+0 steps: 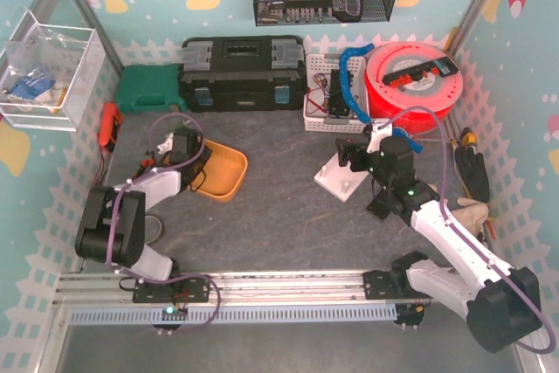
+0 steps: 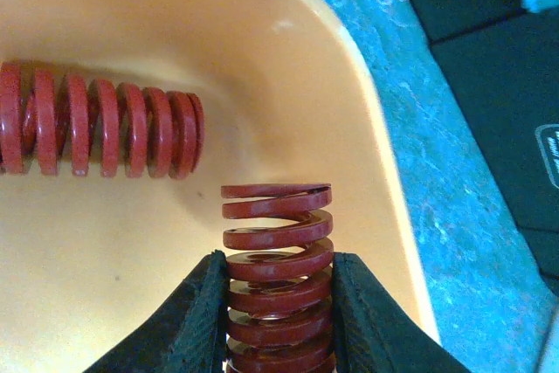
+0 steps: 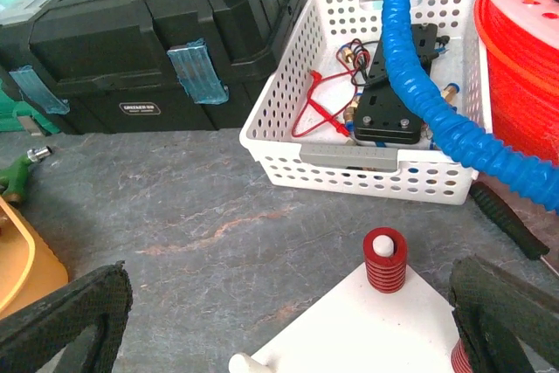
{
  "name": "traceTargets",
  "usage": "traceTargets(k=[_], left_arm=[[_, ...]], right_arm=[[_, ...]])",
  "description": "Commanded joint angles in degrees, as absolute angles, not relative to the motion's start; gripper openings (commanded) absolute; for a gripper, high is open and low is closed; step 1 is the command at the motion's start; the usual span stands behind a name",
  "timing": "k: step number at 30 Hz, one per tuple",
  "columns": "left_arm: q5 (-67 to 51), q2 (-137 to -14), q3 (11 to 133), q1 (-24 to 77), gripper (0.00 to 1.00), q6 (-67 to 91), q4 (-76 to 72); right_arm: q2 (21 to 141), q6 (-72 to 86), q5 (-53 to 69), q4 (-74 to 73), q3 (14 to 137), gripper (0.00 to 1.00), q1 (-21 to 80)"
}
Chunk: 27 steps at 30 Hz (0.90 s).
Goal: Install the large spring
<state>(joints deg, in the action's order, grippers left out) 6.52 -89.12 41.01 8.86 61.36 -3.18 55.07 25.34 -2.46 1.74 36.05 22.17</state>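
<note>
Left hand (image 2: pixel 279 290) clamped on a red spring (image 2: pixel 278 216) (inside the orange tray (image 2: pixel 288 85)); right hand (image 3: pixel 284 316) spread apart.

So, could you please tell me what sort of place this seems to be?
Probably a robot assembly test cell on a workbench: an aluminium frame encloses it, with a black toolbox and a red reel at the back.

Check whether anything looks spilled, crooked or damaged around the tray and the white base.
Nothing stands out. The left end effector grips one spring in the tray, a second spring lies there too, and a small spring sits upright on a peg of the base.
</note>
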Motion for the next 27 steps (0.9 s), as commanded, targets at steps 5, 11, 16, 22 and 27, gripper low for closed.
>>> traceTargets(k=[5, 11, 16, 22, 27], left_arm=[[7.8, -78.3, 35.5, 11.4, 0.22, 62.3, -3.3], [10.0, -68.0, 31.0, 13.7, 0.21, 59.2, -4.9], [5.5, -60.7, 26.2, 16.5, 0.21, 50.2, -14.6], [1.2, -55.9, 20.3, 21.7, 0.17, 39.4, -29.6], [-4.9, -55.3, 15.5, 27.8, 0.14, 27.1, -45.3]], right_arm=[[54.3, 25.0, -2.8, 2.6, 35.3, 0.98, 22.5], [54.5, 25.0, -1.8, 2.8, 35.5, 0.98, 22.5], [56.3, 24.7, 2.3, 3.4, 36.2, 0.98, 22.5], [59.9, 25.2, 12.4, 2.7, 40.0, 0.97, 22.6], [64.4, 26.7, 22.3, 2.2, 44.8, 0.96, 24.7]])
